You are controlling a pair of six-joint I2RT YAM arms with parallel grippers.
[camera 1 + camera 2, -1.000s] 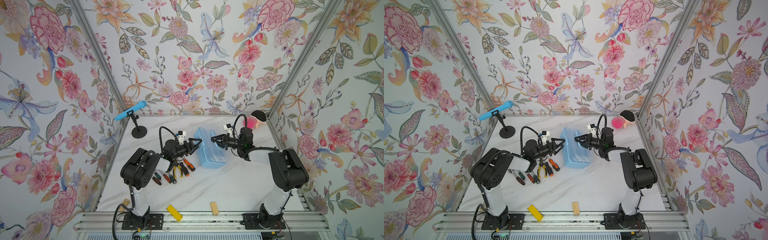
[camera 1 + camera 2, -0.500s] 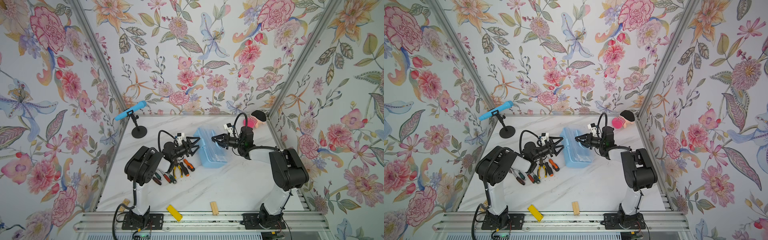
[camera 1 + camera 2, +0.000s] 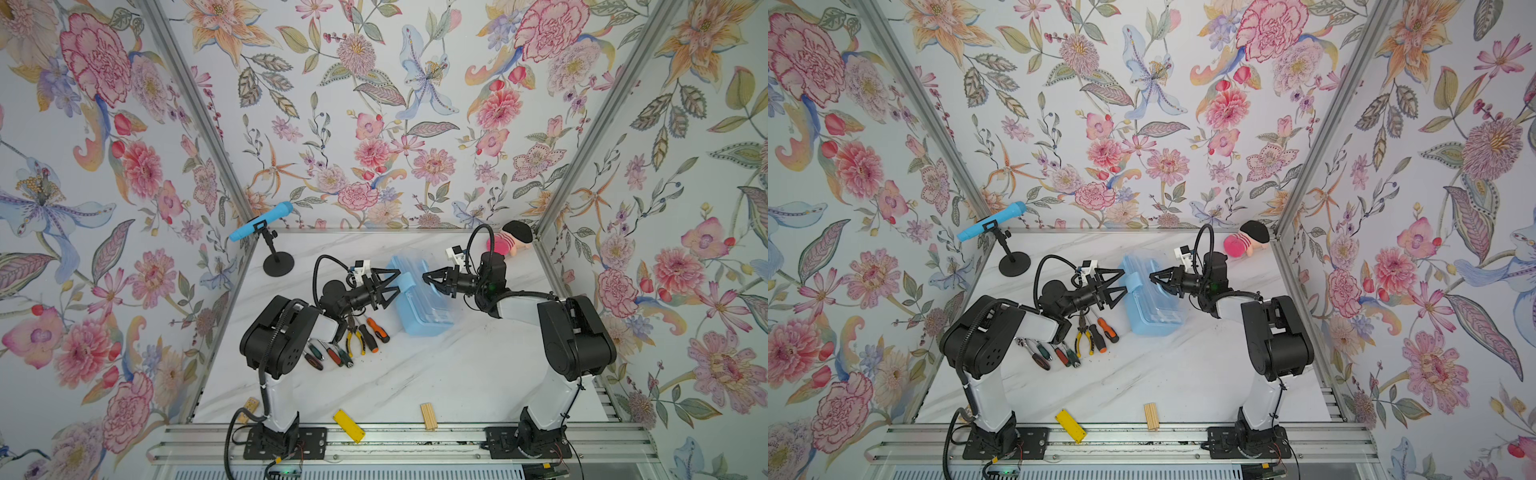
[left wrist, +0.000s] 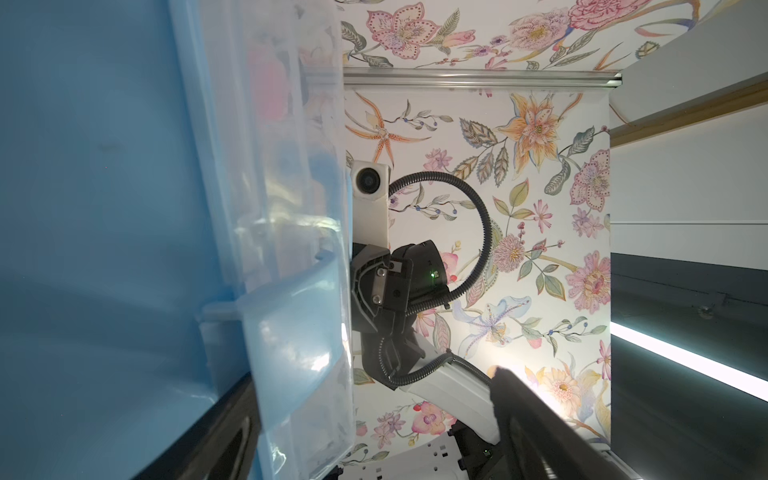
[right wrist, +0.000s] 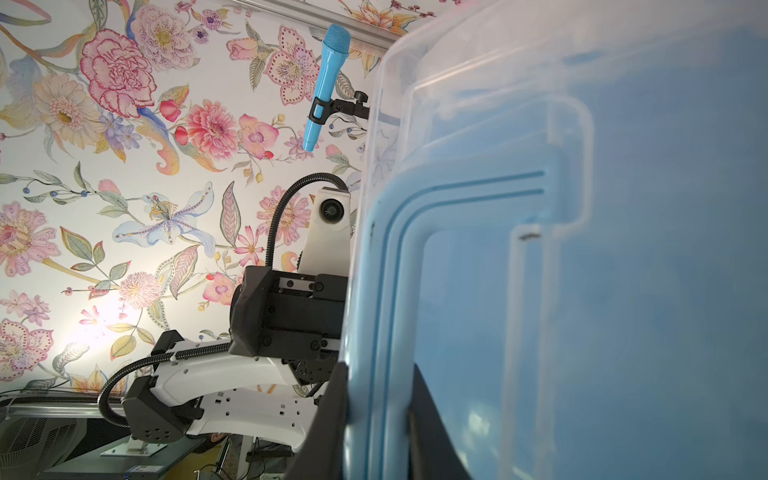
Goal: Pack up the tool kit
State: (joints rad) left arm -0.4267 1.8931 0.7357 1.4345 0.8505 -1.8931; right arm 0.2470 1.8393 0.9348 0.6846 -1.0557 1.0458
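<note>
Nearest, the hand tools (image 3: 353,336) are lying beside the left arm (image 3: 274,332), the nearer arm for fetching them, I judge; just beyond, the box (image 3: 424,311) is sitting on the table (image 3: 457,374), long axis running near to far; the left gripper (image 3: 398,286) is gaping at its left side; the right gripper (image 3: 424,276) is pinching its handle (image 5: 399,291); no writing is showing.

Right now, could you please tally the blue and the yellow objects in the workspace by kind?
blue tool box: 1
blue microphone: 1
yellow block: 1
yellow-handled pliers: 1
Total: 4
</note>
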